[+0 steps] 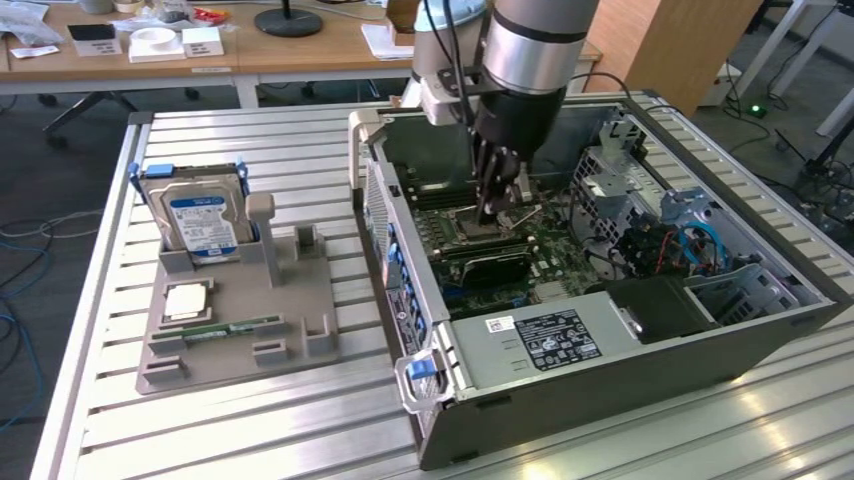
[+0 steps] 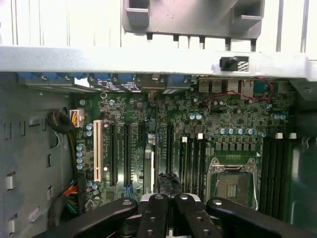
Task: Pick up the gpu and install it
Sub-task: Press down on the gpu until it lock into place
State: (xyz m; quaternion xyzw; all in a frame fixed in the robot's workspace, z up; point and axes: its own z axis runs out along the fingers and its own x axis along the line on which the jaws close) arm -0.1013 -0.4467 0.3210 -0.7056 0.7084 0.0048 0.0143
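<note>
The seating step is judged in hand: the gripper, closed on nothing visible, is poised over the motherboard, the gpu apparently slotted at its six o'clock, where straight, even pressure is called for.

Open computer case beside grey holder with hard drive.

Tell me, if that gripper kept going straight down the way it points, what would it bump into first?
Most likely the GPU seated on the motherboard inside the computer case. The gripper, shut, points down just above it, though depth is hard to judge here.
</note>
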